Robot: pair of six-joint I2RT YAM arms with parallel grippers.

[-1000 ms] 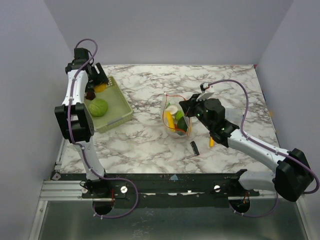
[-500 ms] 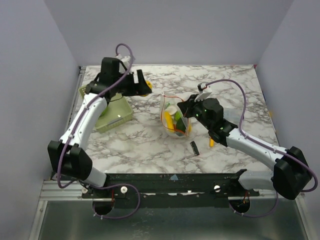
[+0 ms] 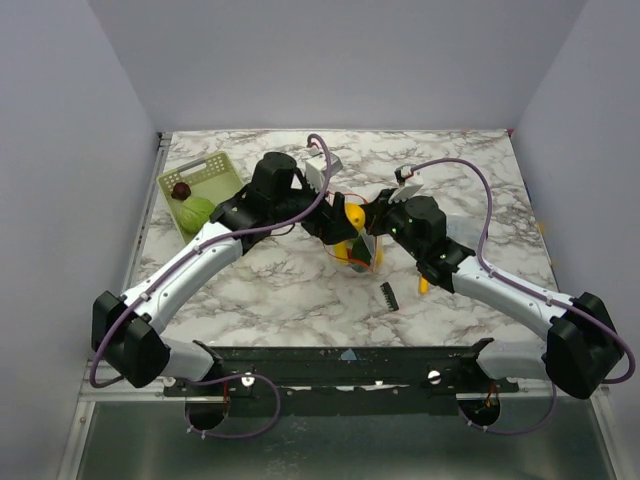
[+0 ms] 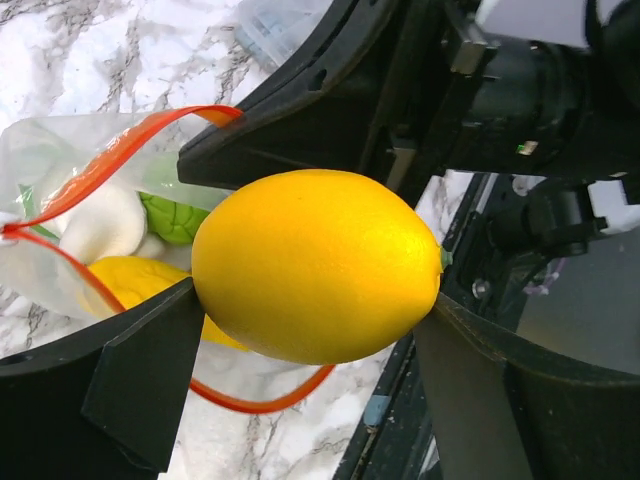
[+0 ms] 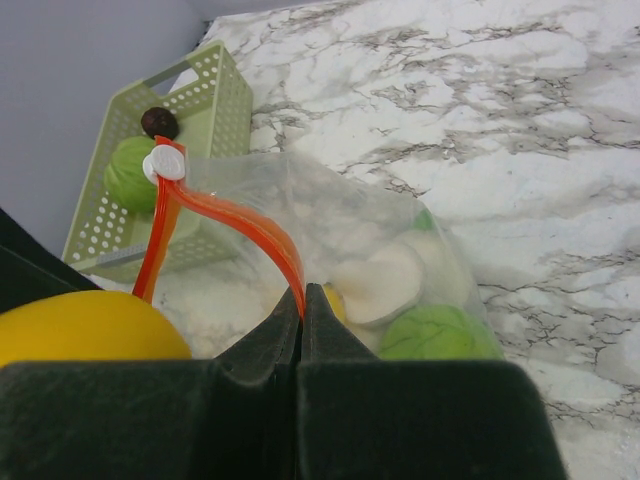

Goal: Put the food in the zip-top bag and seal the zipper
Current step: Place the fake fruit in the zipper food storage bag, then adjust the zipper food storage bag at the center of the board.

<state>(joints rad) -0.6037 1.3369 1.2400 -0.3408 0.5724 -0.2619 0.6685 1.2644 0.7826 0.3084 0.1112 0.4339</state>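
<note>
The zip-top bag [image 3: 352, 252] stands open at mid-table with yellow, green and whitish food inside. My right gripper [image 3: 373, 222] is shut on the red-orange zipper [image 5: 240, 225] and holds that edge up; its fingers meet on the strip in the right wrist view [image 5: 303, 295]. My left gripper [image 3: 345, 212] is shut on a yellow lemon [image 4: 315, 265], just above the bag's mouth and touching distance from the right gripper. In the left wrist view the bag [image 4: 60, 230] lies below the lemon, showing a whitish piece [image 4: 100, 225] and a green piece [image 4: 175, 218].
A light green slotted basket [image 3: 210, 172] at the far left holds a green cabbage [image 3: 196, 212] and a small dark fruit [image 3: 181, 190]. A small black object [image 3: 389, 295] and a yellow-handled screwdriver [image 3: 423, 284] lie near the right arm.
My left arm has swung from the basket at the far left across to the bag, carrying the lemon. My right gripper has kept its hold on the zipper.
</note>
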